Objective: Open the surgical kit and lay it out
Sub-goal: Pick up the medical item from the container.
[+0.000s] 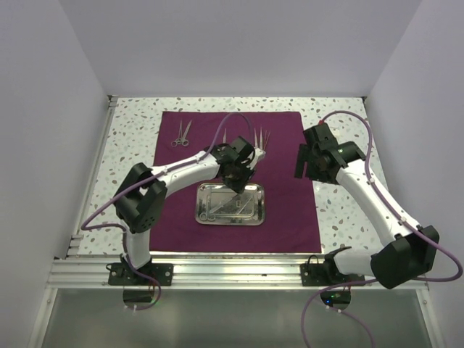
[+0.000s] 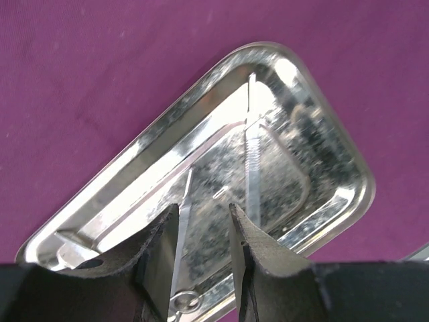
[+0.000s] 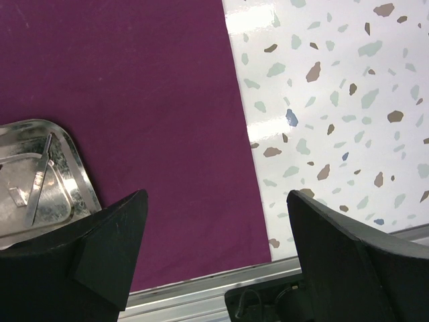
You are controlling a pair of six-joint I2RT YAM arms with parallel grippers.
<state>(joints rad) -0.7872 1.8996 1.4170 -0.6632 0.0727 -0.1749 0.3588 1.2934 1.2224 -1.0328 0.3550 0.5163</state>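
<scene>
The maroon cloth (image 1: 290,196) lies spread flat on the table. A shiny steel tray (image 1: 257,217) sits on its near middle. In the left wrist view the tray (image 2: 167,121) holds tweezers (image 2: 253,168) and a ring-handled instrument (image 2: 182,235). My left gripper (image 1: 237,181) hovers over the tray's far edge. Its fingers (image 2: 204,209) stand apart with nothing between them, the ring-handled instrument lying below beside the left finger. Scissors (image 1: 181,135) and thin tweezers (image 1: 259,136) lie on the cloth's far part. My right gripper (image 1: 304,163) hangs wide open (image 3: 216,196) above the cloth's right edge (image 3: 167,100).
Speckled white tabletop (image 3: 335,100) borders the cloth on the right. An aluminium rail (image 1: 217,272) runs along the near edge. White walls close in the left, back and right sides. The tray's corner (image 3: 74,144) shows left of my right gripper.
</scene>
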